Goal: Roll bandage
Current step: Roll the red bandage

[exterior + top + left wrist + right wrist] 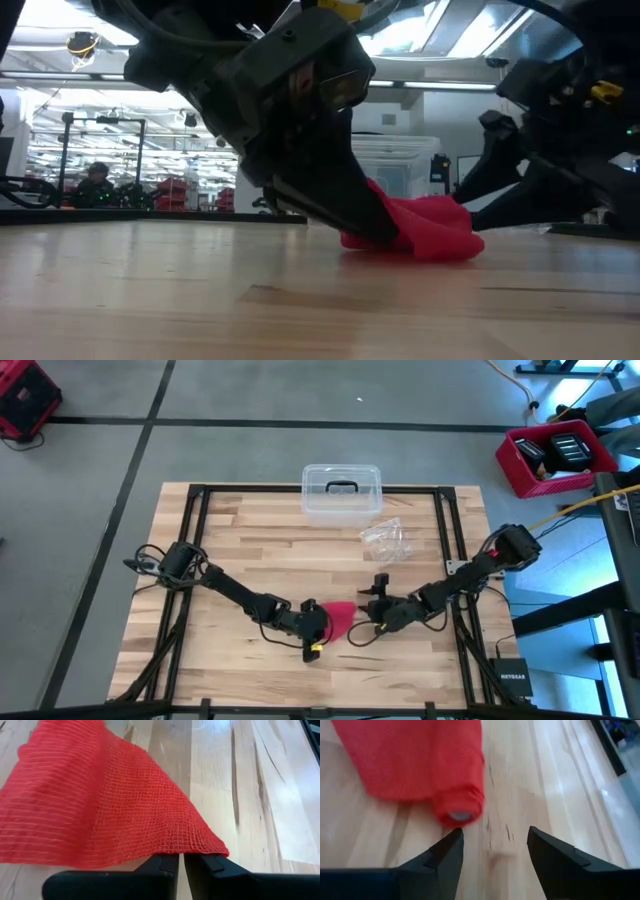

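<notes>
Around the work, the wooden desk (250,540) carries a clear plastic box (342,492) with a dark handle at its far edge, and a crinkled clear wrapper (386,540) lies just right of and nearer than the box. The box sits well apart from the two arms, but the wrapper lies just beyond the right tool, which stands partly between it and the cloth. Beyond the desk, on the floor at the far right, is a red crate (555,458) holding dark items, and a black device (512,678) sits off the desk's near right corner. The low view looks into a bright hall behind the desk, where a person (95,184) shows small at the far left.

The bandage (338,618) lies on the desk near its near edge, about midway across, between the two tools. It is a bright red mesh strip, partly spread flat and partly wound: its end toward the right arm is a small roll (459,806) resting on the wood.

The left tool (180,863) has its fingers together, clamped on a corner of the bandage, which drapes away from it across the desk. The right tool (495,852) has its fingers apart and holds nothing; the small roll lies just beyond its fingertips, near one finger (447,855) but not between the two.
</notes>
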Tool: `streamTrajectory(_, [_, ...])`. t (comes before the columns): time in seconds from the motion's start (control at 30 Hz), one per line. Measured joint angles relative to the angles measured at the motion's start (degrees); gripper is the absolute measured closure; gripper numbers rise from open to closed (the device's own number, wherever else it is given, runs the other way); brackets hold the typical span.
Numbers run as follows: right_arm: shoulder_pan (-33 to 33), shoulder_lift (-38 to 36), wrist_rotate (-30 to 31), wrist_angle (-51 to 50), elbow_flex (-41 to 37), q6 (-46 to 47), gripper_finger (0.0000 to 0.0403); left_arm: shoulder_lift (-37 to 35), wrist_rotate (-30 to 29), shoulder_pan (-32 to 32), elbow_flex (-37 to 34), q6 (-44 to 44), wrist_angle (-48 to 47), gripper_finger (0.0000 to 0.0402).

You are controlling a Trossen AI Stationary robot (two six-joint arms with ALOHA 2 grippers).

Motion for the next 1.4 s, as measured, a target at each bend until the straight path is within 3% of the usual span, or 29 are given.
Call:
streamTrajectory(0.13, [-1.7,2.7,-4.5,5.3,0.0,-3.1,0.0182,0.0,0.0,0.0,0.0,-0.4,0.0,0.0384])
streamTrajectory(0.3, [-3.6,5.2,-4.9,10.9,0.0,-6.2,0.0182,0.0,0.0,0.0,0.0,-0.9,0.0,0.0384])
streamTrajectory(0.6, [-5.8,8.5,-14.1,20.8,0.2,-16.2,0.0182,-0.1,-0.4,0.0,0.1,-0.9,0.0,0.0384])
streamTrajectory(0.93, [-7.2,8.9,-16.4,20.5,3.4,-24.1,0.0184,-0.1,-0.5,0.0,0.1,-1.1,0.2,0.0384])
streamTrajectory(1.4, [-12.1,8.9,-28.3,20.6,3.8,-20.6,0.0302,-0.1,-0.5,0.0,0.1,-1.2,0.5,0.0384])
